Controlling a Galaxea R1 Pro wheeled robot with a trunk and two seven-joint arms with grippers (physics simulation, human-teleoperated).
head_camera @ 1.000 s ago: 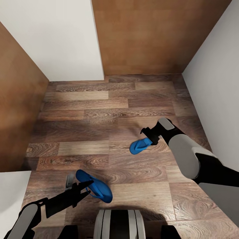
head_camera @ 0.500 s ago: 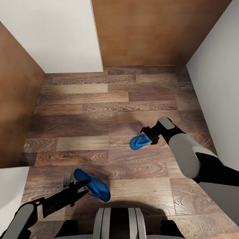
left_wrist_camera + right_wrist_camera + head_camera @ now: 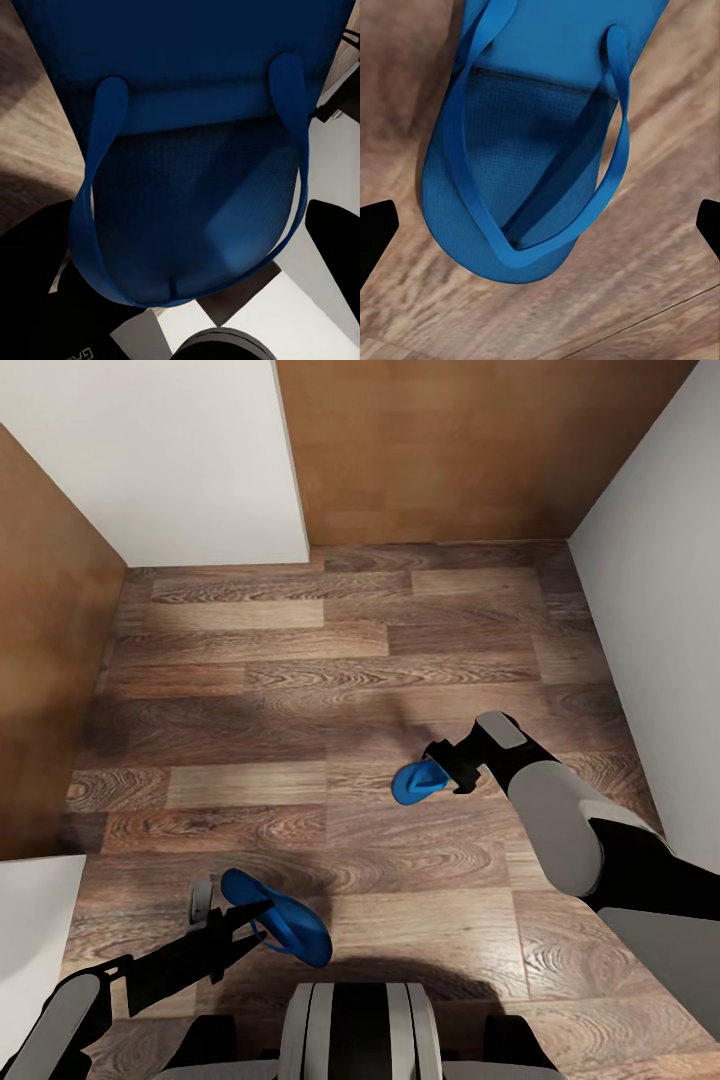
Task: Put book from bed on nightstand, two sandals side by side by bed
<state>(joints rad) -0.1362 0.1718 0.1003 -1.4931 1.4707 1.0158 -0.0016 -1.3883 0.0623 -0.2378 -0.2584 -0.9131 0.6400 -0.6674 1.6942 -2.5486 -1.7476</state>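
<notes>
Left end effector grips sandal; right end effector — other sandal

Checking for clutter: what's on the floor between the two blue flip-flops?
Nothing. In the head view, only bare wood-plank floor lies between the bright blue flip-flop at the left gripper and the bright blue flip-flop at the right gripper.

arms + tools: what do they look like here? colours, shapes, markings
Right arm: rounded light-grey shell links, black joints, black forearm section. Left arm: grey rounded link, then slim black wrist. Left tool and right tool are black, angular; one left finger looks grey. No cables; markings unreadable.
</notes>
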